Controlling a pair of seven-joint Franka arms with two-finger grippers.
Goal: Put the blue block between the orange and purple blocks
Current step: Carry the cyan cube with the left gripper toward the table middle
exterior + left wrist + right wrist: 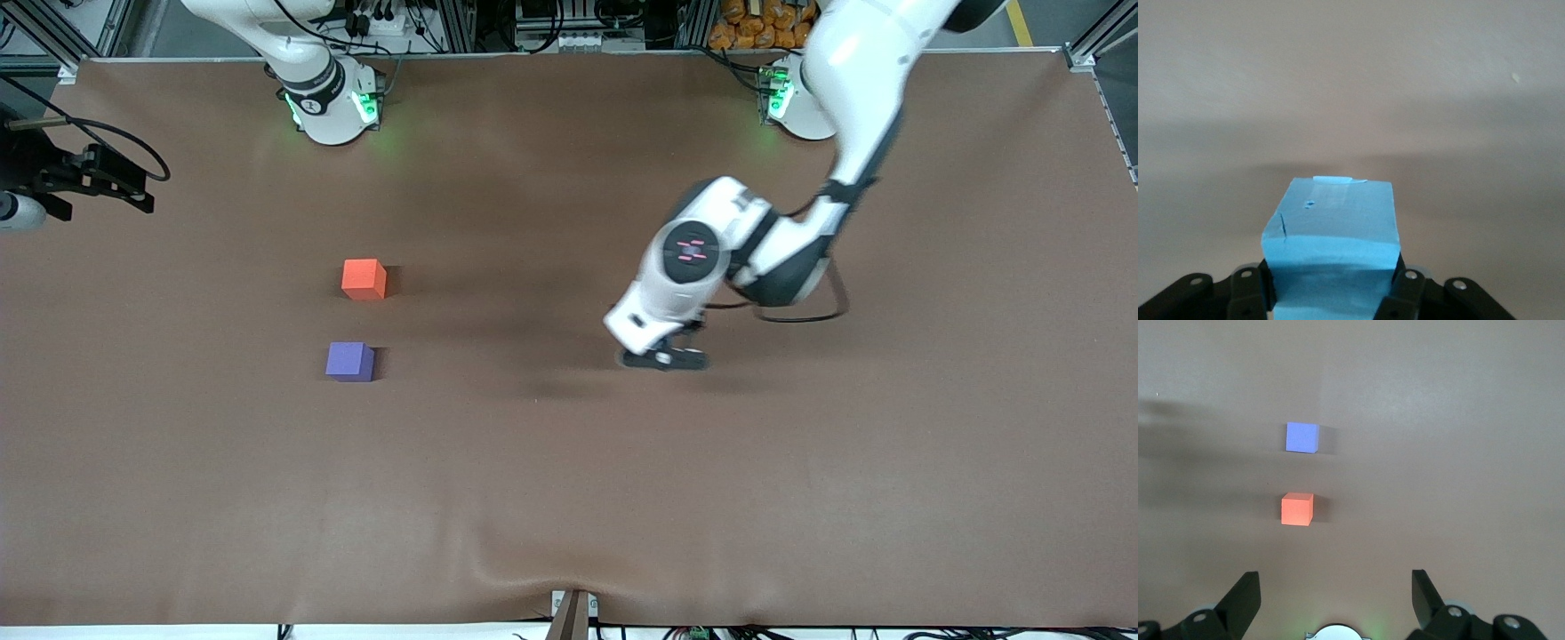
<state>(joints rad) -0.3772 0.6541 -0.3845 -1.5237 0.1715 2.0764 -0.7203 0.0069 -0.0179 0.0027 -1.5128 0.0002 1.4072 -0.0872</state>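
Left wrist view alone shows blue block (1331,230), clamped in left gripper (1331,287) jaws. Right gripper (1336,597) jaws wide, empty, waiting. One orange block (364,279), one purple block (349,362) on bench (569,498).

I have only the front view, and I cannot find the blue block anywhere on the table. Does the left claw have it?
Observer: Yes. The left wrist view shows the blue block clamped in the left claw, low over bare table toward the left arm's end.
Operator: And the right claw? I cannot see it well.
Observer: The right arm waits. In the right wrist view, the right claw is open and empty, high above the orange block and the purple block.
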